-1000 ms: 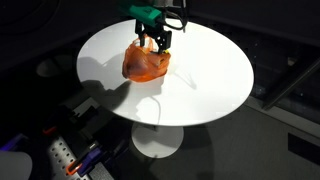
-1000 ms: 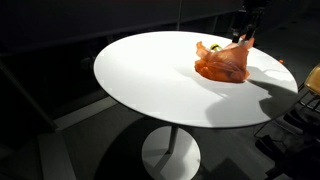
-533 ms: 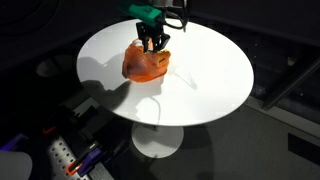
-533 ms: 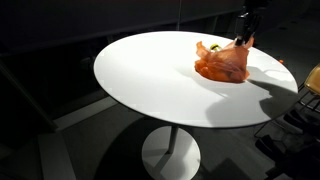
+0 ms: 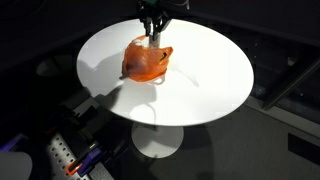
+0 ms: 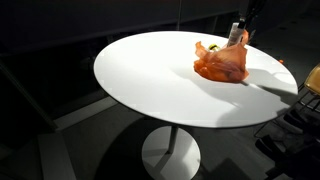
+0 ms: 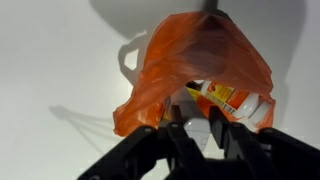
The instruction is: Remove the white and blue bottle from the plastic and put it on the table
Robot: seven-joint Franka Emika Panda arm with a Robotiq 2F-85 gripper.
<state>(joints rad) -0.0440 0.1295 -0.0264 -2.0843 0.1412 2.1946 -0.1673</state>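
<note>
An orange plastic bag (image 5: 147, 63) (image 6: 222, 62) lies on the round white table (image 5: 210, 70) (image 6: 150, 75). My gripper (image 5: 152, 30) (image 6: 240, 30) hangs just above the bag's top. It is shut on the white and blue bottle (image 5: 153, 42) (image 6: 236, 36), which stands upright with its lower end at the bag's mouth. In the wrist view the bottle's white body (image 7: 197, 132) sits clamped between my gripper's (image 7: 197, 115) dark fingers, with the bag (image 7: 165, 70) beyond it. Its blue part is not clear.
Another bottle with a yellow and red label (image 7: 235, 100) lies inside the bag. Bare tabletop surrounds the bag on all sides. Beyond the table's edge are a dark floor and some clutter (image 5: 62, 155) low down.
The gripper has shut on the bottle inside the bag and risen, drawing the bottle up out of the plastic. The bag still lies on the table.
</note>
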